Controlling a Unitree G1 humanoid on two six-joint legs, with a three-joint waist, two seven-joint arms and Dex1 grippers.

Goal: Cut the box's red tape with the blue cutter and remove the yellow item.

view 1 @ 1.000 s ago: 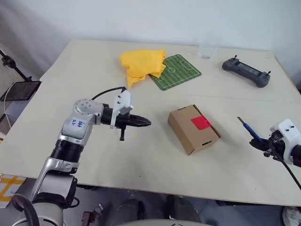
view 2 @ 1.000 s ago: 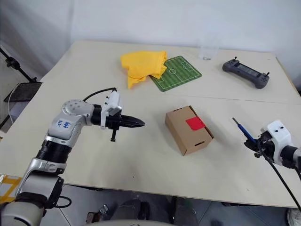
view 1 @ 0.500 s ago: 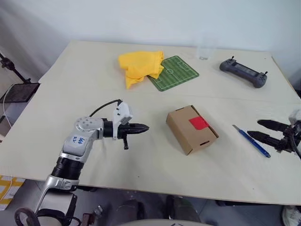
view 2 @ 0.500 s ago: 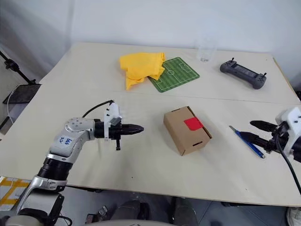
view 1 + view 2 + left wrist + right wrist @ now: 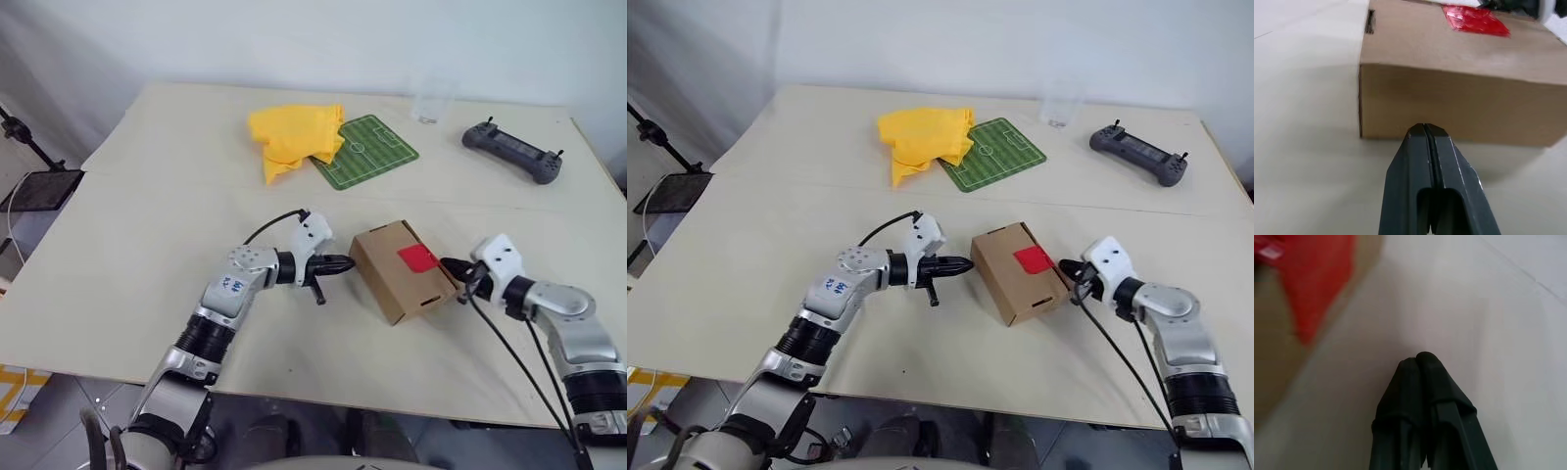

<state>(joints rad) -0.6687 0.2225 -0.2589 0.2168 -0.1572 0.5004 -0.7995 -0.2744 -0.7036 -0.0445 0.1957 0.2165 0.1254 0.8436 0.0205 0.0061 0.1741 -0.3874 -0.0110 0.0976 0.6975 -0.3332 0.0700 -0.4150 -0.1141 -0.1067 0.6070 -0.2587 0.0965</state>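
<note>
From my seat I see a pale tabletop (image 5: 147, 196) with a crumpled yellow cloth (image 5: 292, 137) at the far side, its edge overlapping a green mat printed like a football pitch (image 5: 367, 150). Beyond the mat stands a clear glass (image 5: 430, 101). A dark grey handheld controller (image 5: 511, 149) lies toward the far right corner, well apart from the glass.
</note>
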